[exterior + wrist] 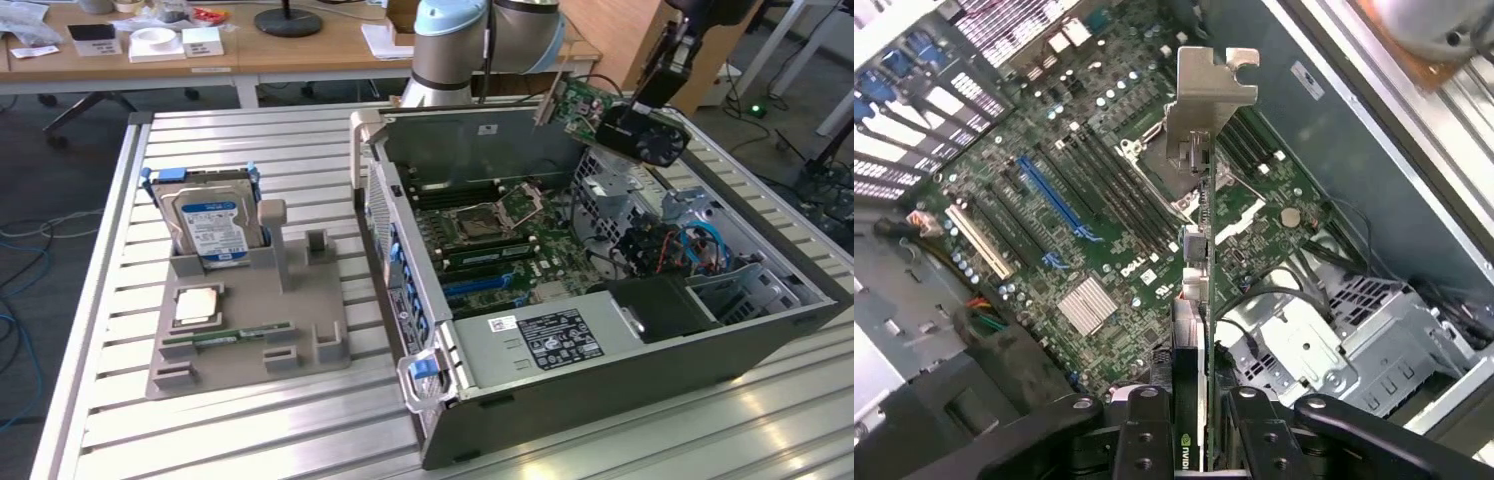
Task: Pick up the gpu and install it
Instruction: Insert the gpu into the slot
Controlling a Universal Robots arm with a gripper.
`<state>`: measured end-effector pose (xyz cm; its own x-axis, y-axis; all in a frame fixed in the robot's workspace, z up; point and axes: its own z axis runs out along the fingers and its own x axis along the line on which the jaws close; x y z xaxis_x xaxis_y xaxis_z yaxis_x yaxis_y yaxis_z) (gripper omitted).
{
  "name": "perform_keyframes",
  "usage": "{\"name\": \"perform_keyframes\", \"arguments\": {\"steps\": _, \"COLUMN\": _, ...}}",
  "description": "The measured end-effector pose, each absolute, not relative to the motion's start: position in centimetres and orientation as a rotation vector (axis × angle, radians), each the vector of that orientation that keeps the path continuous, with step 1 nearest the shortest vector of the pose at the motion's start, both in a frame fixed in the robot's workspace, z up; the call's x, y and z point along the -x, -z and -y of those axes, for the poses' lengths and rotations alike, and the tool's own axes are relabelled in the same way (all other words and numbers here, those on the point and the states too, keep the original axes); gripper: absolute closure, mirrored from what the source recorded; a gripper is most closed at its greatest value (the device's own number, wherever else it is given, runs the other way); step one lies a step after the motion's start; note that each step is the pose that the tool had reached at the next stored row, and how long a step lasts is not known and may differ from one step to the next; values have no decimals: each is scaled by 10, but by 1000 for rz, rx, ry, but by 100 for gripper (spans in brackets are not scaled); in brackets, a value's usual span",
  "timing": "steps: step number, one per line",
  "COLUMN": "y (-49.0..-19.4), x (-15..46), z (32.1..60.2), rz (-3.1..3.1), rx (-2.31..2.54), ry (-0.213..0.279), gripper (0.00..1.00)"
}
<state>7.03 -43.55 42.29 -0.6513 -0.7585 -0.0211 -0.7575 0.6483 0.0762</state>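
The gpu (594,112) is held clamped between the narrowed fingers of the gripper (651,98), lifted clear above the open computer case (601,370). With the exterior view taken as a dial, the card's long axis is seen to run from about ten o'clock, where its metal bracket (1209,90) sits, to four o'clock, where it is gripped. The motherboard (501,235), with its blue expansion slot (474,285), is found well apart from the card, lower and at roughly seven o'clock. In the wrist view the card is seen edge-on above the board.
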Motion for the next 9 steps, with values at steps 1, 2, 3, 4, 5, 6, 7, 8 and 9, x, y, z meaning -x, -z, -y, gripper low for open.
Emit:
{"name": "perform_keyframes", "arguments": {"steps": 1, "y": -423, "x": -70, "z": 436, "rz": 2831, "rx": -1326, "ry": 122, "gripper": 74}}
{"name": "perform_keyframes", "arguments": {"steps": 2, "y": -423, "x": -70, "z": 436, "rz": 2821, "rx": -1346, "ry": 122, "gripper": 74}}
{"name": "perform_keyframes", "arguments": {"steps": 3, "y": -423, "x": -70, "z": 436, "rz": 2811, "rx": -1365, "ry": 122, "gripper": 74}}
{"name": "perform_keyframes", "arguments": {"steps": 4, "y": -423, "x": -70, "z": 436, "rz": 2801, "rx": -1384, "ry": 122, "gripper": 74}}
{"name": "perform_keyframes", "arguments": {"steps": 5, "y": -423, "x": -70, "z": 436, "rz": 2791, "rx": -1403, "ry": 121, "gripper": 74}}
{"name": "perform_keyframes", "arguments": {"steps": 6, "y": -423, "x": -70, "z": 436, "rz": 2781, "rx": -1422, "ry": 121, "gripper": 74}}
{"name": "perform_keyframes", "arguments": {"steps": 7, "y": -423, "x": -70, "z": 436, "rz": 2771, "rx": -1440, "ry": 121, "gripper": 74}}
{"name": "perform_keyframes", "arguments": {"steps": 8, "y": -423, "x": -70, "z": 436, "rz": 2759, "rx": -1461, "ry": 121, "gripper": 74}}
{"name": "perform_keyframes", "arguments": {"steps": 9, "y": -423, "x": -70, "z": 436, "rz": 2749, "rx": -1479, "ry": 121, "gripper": 74}}
